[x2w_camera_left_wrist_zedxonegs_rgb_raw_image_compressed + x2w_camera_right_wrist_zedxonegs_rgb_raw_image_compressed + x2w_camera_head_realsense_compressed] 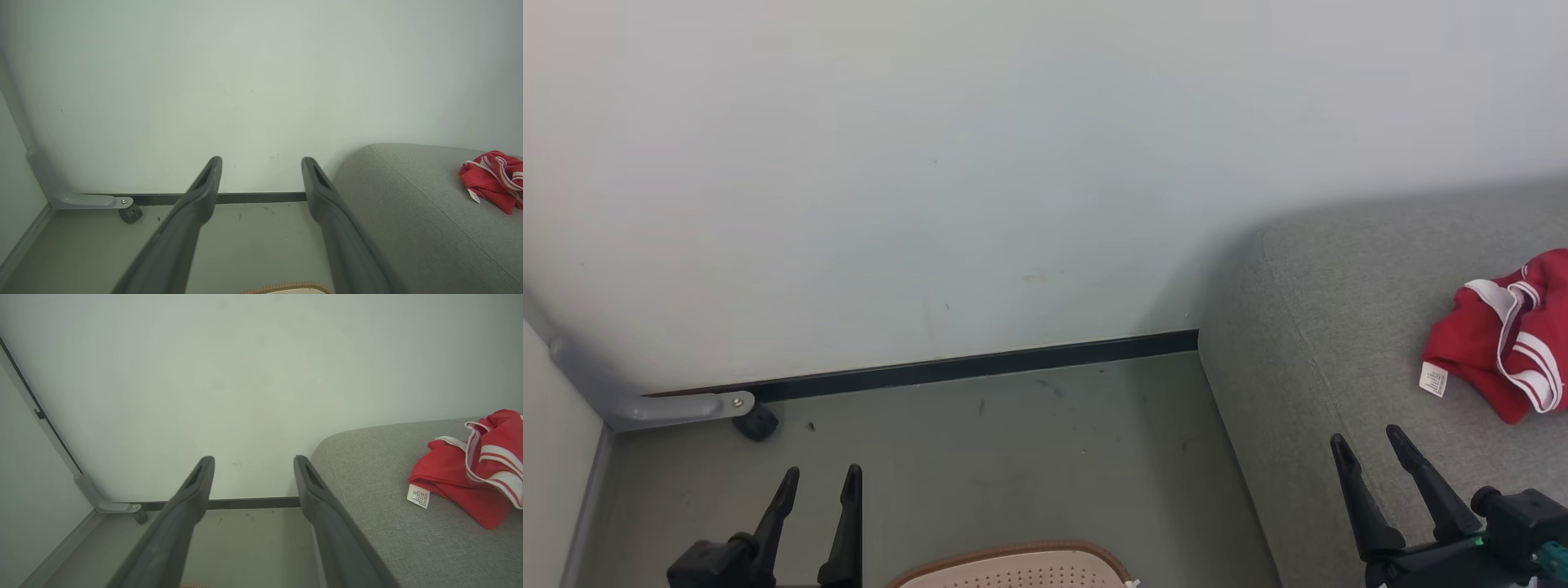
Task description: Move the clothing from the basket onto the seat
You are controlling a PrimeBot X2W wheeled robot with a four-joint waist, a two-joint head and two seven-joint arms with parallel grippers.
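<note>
The left gripper (823,471) and right gripper (1366,436) point forward, both wide and empty, the right over the seat (1298,343).

The grey seat (1307,367) carries a crumpled heap of red clothing (1494,343). The basket (1021,567) stands on the floor (1013,457) near it.

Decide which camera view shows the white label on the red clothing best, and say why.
The right wrist view: the label is largest there, its print lines visible. The head view shows the label smaller; the left wrist view shows the label tiny.
</note>
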